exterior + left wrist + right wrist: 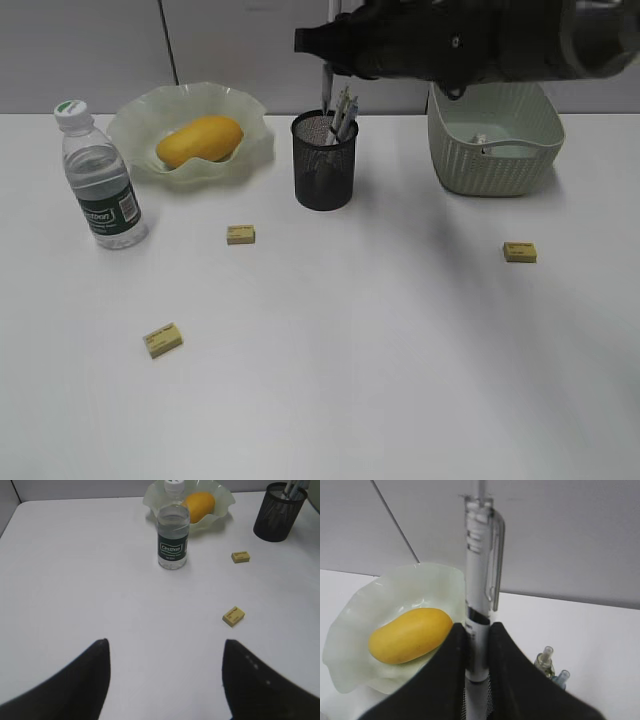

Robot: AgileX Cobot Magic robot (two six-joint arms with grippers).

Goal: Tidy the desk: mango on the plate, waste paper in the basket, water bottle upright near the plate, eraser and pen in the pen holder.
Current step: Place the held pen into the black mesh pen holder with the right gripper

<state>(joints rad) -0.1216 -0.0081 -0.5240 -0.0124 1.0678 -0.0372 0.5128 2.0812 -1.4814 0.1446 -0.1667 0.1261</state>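
My right gripper (325, 62) (477, 627) is shut on a clear-and-white pen (326, 90) (479, 580), held upright with its lower end over the black mesh pen holder (325, 160). Two other pens (345, 110) stand in the holder. The mango (200, 140) (410, 635) lies on the wavy green plate (130, 120). To the plate's left the water bottle (100, 180) (173, 537) stands upright. Three yellow erasers (240, 234) (163, 340) (520, 252) lie on the desk. A white scrap of waste paper (481, 139) shows inside the basket (495, 150). My left gripper (165, 642) is open above bare desk.
The right arm stretches across the top of the exterior view, over the basket. The white desk (350, 380) ends at a grey wall behind the plate, holder and basket. Two erasers (240, 556) (233, 616) lie ahead and right of the left gripper.
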